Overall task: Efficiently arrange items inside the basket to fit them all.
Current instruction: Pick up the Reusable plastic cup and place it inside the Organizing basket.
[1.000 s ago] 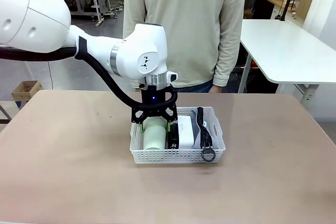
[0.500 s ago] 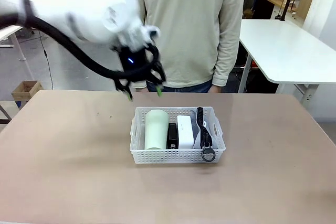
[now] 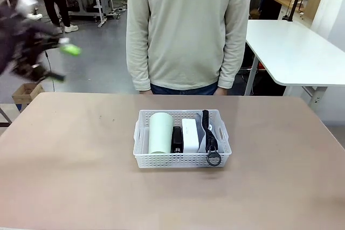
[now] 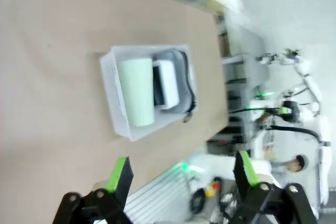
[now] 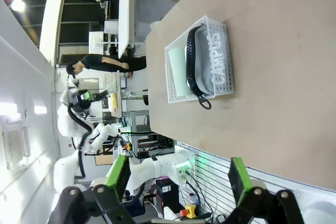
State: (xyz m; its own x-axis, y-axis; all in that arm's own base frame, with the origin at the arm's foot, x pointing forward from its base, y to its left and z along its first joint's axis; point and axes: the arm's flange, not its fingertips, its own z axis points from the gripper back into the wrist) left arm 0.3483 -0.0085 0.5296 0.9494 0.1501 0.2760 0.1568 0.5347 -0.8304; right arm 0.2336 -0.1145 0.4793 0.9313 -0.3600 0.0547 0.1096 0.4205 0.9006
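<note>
Lying well apart from the left claw (image 4: 181, 174), whose fingers stand spread and empty, the basket (image 4: 116, 103) looks fully packed.

Left tool (image 3: 54, 52) off pale green cup (image 3: 159, 133), swung far left, empty.

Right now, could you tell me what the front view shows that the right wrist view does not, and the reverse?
Front only: the black stapler and white device between the green cup and the grey pouch, and the blurred left gripper raised far left.
Right wrist only: the open right gripper and the letter-like pattern on the basket's side.
Both: the basket, cup and strap.
</note>
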